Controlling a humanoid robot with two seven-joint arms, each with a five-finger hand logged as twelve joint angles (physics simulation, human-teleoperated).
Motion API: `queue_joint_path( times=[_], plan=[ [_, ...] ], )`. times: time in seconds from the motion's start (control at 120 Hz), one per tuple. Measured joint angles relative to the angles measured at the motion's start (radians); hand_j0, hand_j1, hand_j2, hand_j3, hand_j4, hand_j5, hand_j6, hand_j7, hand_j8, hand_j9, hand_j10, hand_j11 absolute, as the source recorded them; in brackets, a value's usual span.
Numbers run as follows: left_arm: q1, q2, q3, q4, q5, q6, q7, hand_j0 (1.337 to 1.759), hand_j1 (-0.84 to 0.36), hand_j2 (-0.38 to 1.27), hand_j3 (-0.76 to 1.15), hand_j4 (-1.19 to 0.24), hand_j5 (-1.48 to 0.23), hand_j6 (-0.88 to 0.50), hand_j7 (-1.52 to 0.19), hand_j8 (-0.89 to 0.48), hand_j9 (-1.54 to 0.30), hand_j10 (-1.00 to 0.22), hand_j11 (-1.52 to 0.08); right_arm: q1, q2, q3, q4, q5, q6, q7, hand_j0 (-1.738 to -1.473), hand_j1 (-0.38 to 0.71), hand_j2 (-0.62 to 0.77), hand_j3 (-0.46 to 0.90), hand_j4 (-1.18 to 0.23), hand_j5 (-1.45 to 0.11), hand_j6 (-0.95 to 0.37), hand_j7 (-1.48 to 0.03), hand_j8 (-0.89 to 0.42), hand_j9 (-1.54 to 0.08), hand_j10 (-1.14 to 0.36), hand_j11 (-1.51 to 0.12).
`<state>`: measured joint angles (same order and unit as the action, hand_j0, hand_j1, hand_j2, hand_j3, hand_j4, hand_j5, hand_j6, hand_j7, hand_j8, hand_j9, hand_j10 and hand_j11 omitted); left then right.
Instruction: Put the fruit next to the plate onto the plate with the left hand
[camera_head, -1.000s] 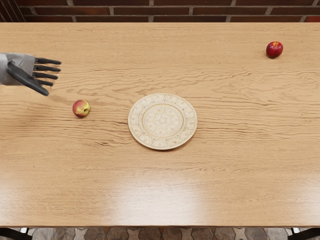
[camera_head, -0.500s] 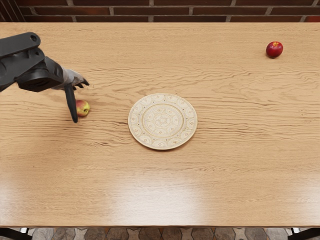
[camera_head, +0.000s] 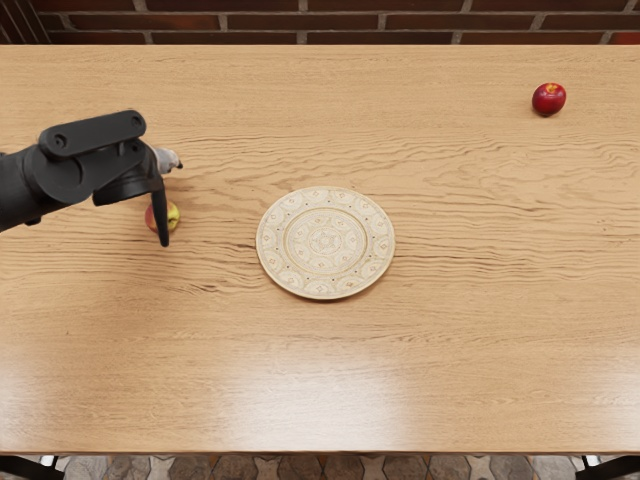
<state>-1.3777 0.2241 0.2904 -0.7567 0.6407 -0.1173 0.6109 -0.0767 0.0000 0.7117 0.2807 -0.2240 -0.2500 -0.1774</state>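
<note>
**Left hand poised over the fruit beside the plate**

The left arm (camera_head: 40, 185) comes in from the left edge, dark and bulky, and reaches out low across the surface (camera_head: 450, 350). Its wrist is turned so that the left hand (camera_head: 148, 185) points downward, right over the fruit (camera_head: 172, 214). A thin dark part of the hand hangs straight down across the fruit's middle, and parts of it show on both sides. A pale patch of the hand shows at its upper right. Whether the hand is wide, narrow or already closed around the fruit cannot be told from this angle.

The fruit, a small yellow-red apple, sits on the surface to the left of the plate (camera_head: 265, 243), near it but not touching. The patterned plate lies flat at the middle of the surface with nothing on it. A red apple (camera_head: 548, 98) lies well apart in the far right corner, close to the brick wall (camera_head: 320, 20).

Half a second ago the arm sat higher and further left in the view, and the hanging part of the hand fell just left of the fruit, leaving most of it in sight. Now the arm has moved right and down, and the hand covers more of the fruit. A second ago the hand was only at the left edge, spread flat and well apart from the fruit. The fruit, the plate and the red apple lie where they did in both earlier views.
</note>
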Motion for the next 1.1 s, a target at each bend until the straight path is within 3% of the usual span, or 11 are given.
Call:
queue_joint_path(
  times=[0.075, 0.267, 0.942, 1.1],
  plan=[
    [0.013, -0.071, 0.047, 0.042, 0.0, 0.046, 0.0, 1.658, 0.28, 0.01, 0.0, -0.06, -0.08, -0.06, -0.08, -0.06, -0.08, -0.06, -0.08, 0.0, 0.0, 0.0, 0.0, 0.0, 0.0, 0.0, -1.658, -0.35, 0.0, 0.0, 0.0, 0.0, 0.0, 0.0, 0.0, 0.0, 0.0, 0.0],
    [0.026, -0.074, 0.103, 0.095, -0.001, 0.096, 0.0, 1.658, 0.21, 0.02, 0.0, -0.12, -0.15, -0.12, -0.15, -0.12, -0.15, -0.12, -0.15, 0.0, 0.0, 0.0, 0.0, 0.0, 0.0, 0.0, -1.658, -0.35, 0.0, 0.0, 0.0, 0.0, 0.0, 0.0, 0.0, 0.0, 0.0, 0.0],
    [0.019, -0.07, 0.119, 0.102, -0.011, 0.097, 0.0, 1.657, -0.26, 0.14, 0.0, -0.54, -0.71, -0.54, -0.71, -0.54, -0.71, -0.54, -0.71, 0.001, 0.0, 0.0, 0.0, 0.0, 0.0, 0.0, -1.658, -0.35, 0.0, 0.0, 0.0, 0.0, 0.0, 0.0, 0.0, 0.0, 0.0, 0.0],
    [0.016, -0.068, 0.119, 0.104, -0.013, 0.096, 0.0, 1.657, -0.31, 0.29, 0.0, -0.55, -0.82, -0.51, -0.82, -0.62, -0.83, -0.62, -0.83, 0.001, 0.0, 0.0, 0.0, 0.0, 0.0, 0.0, -1.658, -0.35, 0.0, 0.0, 0.0, 0.0, 0.0, 0.0, 0.0, 0.0, 0.0, 0.0]
  ],
)
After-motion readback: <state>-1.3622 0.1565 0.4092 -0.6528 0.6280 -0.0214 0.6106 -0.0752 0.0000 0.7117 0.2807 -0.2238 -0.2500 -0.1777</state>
